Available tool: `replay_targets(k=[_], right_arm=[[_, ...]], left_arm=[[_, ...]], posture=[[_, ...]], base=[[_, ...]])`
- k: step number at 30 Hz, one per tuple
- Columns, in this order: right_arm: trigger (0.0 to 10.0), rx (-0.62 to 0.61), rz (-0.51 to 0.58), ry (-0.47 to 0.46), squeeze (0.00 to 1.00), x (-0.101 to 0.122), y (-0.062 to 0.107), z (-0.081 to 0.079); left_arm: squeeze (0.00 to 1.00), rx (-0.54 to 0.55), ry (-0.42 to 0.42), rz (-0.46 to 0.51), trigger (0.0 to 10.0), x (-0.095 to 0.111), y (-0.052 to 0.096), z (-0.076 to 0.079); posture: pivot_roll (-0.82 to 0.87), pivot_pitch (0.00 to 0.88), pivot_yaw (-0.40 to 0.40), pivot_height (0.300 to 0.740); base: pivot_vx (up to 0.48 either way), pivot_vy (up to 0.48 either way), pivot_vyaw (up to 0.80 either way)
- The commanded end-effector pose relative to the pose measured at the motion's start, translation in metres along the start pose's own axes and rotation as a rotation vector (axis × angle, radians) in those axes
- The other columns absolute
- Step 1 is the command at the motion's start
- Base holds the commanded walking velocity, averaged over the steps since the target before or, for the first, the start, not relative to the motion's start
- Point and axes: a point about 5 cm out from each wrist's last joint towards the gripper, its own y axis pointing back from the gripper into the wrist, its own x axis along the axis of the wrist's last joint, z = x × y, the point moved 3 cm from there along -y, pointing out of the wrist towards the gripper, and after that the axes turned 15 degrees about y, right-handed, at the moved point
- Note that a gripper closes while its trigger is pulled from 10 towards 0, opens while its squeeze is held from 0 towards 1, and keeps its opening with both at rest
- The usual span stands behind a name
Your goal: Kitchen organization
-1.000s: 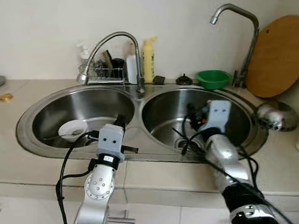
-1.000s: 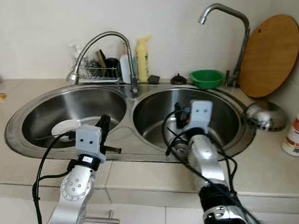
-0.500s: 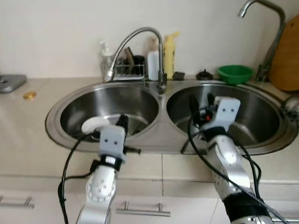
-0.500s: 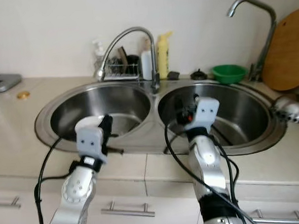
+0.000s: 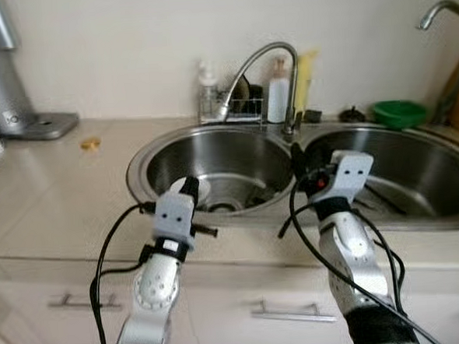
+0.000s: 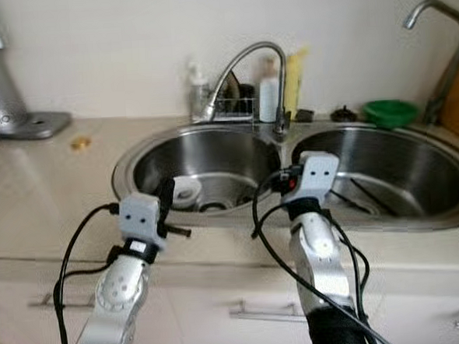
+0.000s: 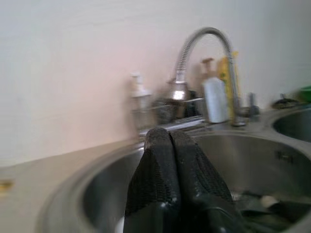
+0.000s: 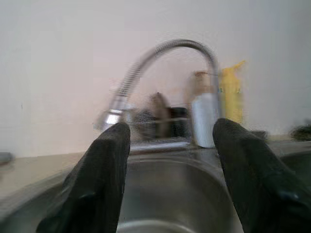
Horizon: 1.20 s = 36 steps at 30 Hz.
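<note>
A steel double sink (image 5: 139,158) is set into the beige counter. A white bowl (image 6: 186,194) lies in its left basin beside the drain. Dark utensils (image 6: 363,195) lie in the right basin. My left gripper (image 5: 190,184) hovers over the front rim of the left basin, shut with nothing in it; the left wrist view has its fingers (image 7: 167,160) pressed together. My right gripper (image 5: 297,158) hangs over the divider between the basins, open, and its fingers (image 8: 109,165) frame the curved faucet (image 8: 165,53) with nothing between them.
Behind the sink stand a wire rack (image 5: 241,109), a white bottle (image 5: 279,99), a yellow bottle (image 5: 303,82) and a soap dispenser (image 5: 206,84). A green bowl (image 5: 397,113) and a second tap (image 5: 438,15) are far right. A silver appliance (image 5: 6,84) stands left; drawer handles (image 5: 293,312) below.
The camera has swung left: sink and faucet slid right in the picture, the cutting board is mostly out of view, the silver appliance came in. Both arms moved left with it.
</note>
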Motion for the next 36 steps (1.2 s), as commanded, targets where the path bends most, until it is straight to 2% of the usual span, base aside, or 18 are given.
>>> replay_targets(k=[1, 7, 14, 20, 26, 34, 36], right_arm=[[10.0, 0.049, 0.014, -0.006, 0.00, 0.005, 0.000, -0.015], [10.0, 0.064, 0.007, -0.011, 0.00, 0.003, 0.006, -0.020], [10.0, 0.076, -0.021, 0.012, 0.00, -0.002, 0.012, -0.023], [10.0, 0.039, -0.031, 0.012, 0.00, -0.004, 0.018, -0.016], [10.0, 0.042, -0.030, 0.019, 0.00, -0.004, 0.022, -0.017], [10.0, 0.037, -0.030, 0.028, 0.00, -0.004, 0.026, -0.017], [10.0, 0.036, -0.029, 0.028, 0.00, -0.004, 0.027, -0.017]], left_arm=[[0.00, 0.016, -0.020, 0.002, 10.0, 0.002, 0.002, -0.008], [0.00, 0.015, -0.022, 0.021, 10.0, 0.004, 0.002, -0.008], [0.00, -0.005, -0.054, 0.013, 10.0, 0.003, 0.002, -0.005], [0.00, -0.009, -0.055, 0.010, 10.0, 0.001, 0.003, -0.003], [0.00, -0.027, -0.074, 0.003, 10.0, -0.001, 0.003, 0.000], [0.00, -0.026, -0.067, 0.001, 10.0, -0.002, 0.004, 0.001], [0.00, -0.022, -0.047, 0.021, 10.0, 0.000, 0.004, 0.002]], posture=[[0.05, 0.000, -0.011, 0.740], [0.05, 0.000, -0.010, 0.740], [0.04, 0.000, -0.005, 0.740], [0.03, 0.000, -0.002, 0.740], [0.03, 0.000, 0.000, 0.740], [0.03, 0.000, -0.006, 0.740], [0.03, 0.000, -0.007, 0.740]], base=[[0.000, 0.480, 0.00], [0.000, 0.394, 0.00], [0.000, 0.000, 0.00], [0.000, 0.000, -0.79], [0.000, 0.000, -0.79], [0.000, -0.464, -0.79], [0.000, 0.000, -0.79]])
